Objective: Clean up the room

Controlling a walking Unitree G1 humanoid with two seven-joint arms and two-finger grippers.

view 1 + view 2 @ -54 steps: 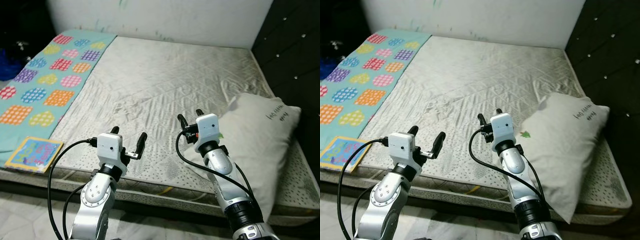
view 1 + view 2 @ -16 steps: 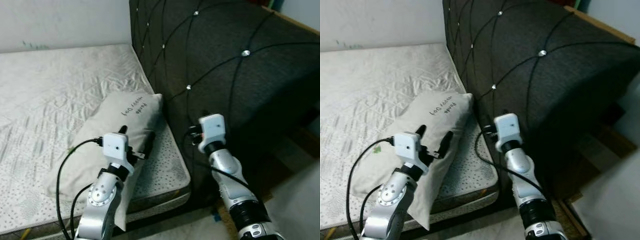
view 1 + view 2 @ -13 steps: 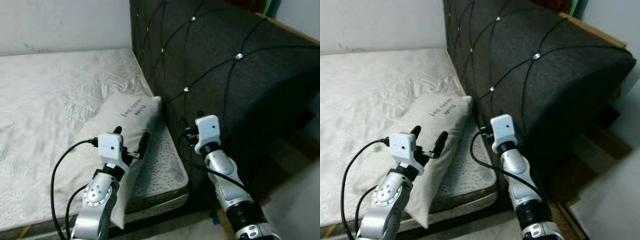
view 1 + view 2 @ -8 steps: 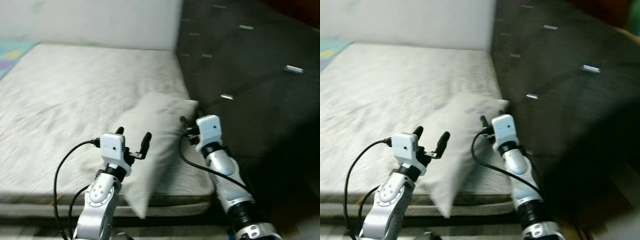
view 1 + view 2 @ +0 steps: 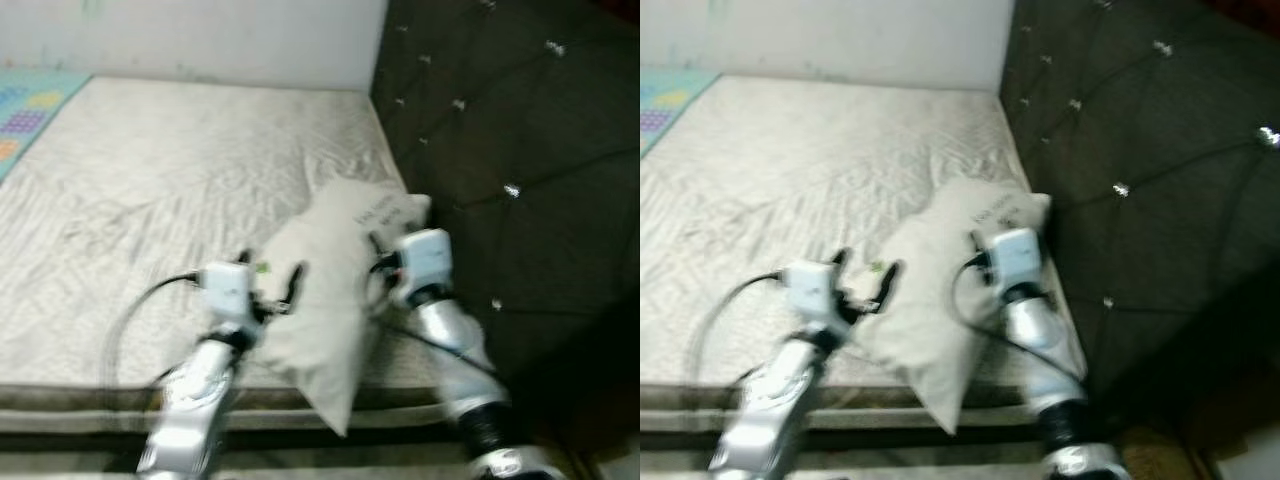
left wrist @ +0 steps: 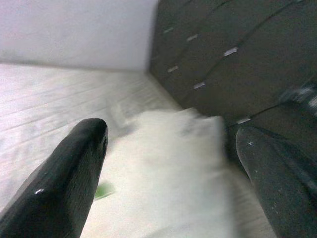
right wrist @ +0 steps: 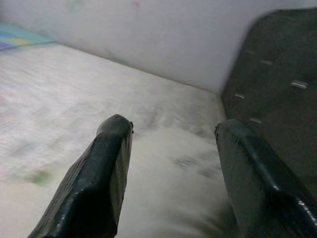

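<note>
Against the dark tufted headboard [image 5: 500, 130], in the head views, a white pillow [image 5: 335, 270] lies at the right end of a pale quilted mattress [image 5: 170, 170], its lower corner hanging over the mattress's front edge. Faint writing shows near the pillow's top corner, too blurred to read, and a small green mark sits on its left side. A strip of teal patterned cloth [image 5: 25, 110] shows at the far left edge of the bed, well apart from the pillow, and a white wall [image 5: 200, 35] runs behind. Both silver arms reach forward in front of the bed. Left gripper [image 5: 268, 272] hangs over the pillow's left side with its fingers spread apart; right gripper [image 5: 981, 243] sits over the pillow's right side, close to the headboard, blurred by motion.

Left wrist view: the two black fingers [image 6: 74, 173] stand wide apart, with the pillow [image 6: 163, 168] between and beyond them and the headboard [image 6: 223, 54] behind it.

Right wrist view: the black fingers [image 7: 109, 168] also stand apart, framing the pillow [image 7: 173, 183], the mattress [image 7: 54, 89], the wall [image 7: 148, 34] and the headboard's edge [image 7: 277, 84].
</note>
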